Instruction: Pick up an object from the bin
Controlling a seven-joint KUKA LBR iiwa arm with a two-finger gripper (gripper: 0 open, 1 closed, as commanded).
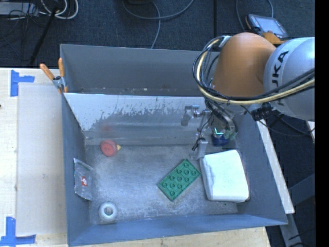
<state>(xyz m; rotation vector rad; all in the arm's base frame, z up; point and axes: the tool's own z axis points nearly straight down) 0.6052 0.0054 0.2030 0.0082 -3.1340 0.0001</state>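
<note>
From my screen the bin [128,76] is a grey metal tub with sloping walls, its floor scuffed and dusted with pale marks that are thickest along the far wall. Beyond it lies dark carpet [103,30] with loose cables [66,3]. My landmark is the white rectangular block [226,179], which lies flat at the bin's right side with its right edge close to the right wall. The gripper [203,135] hangs just past the block's far left corner, low over the floor between the block and the far wall. I cannot tell whether it is wide or narrow. The arm's orange cover [241,66] and looped cabling sit above the bin's far right corner. Just left of the block, close to touching it, a green studded brick plate [179,180] lies flat and turned on the diagonal. Well to the block's left are a small red round piece [108,148] near the far wall, a clear crumpled packet [82,179] against the left wall, and a white ring [108,210] by the near wall. The floor between the plate and those three is bare.
</note>
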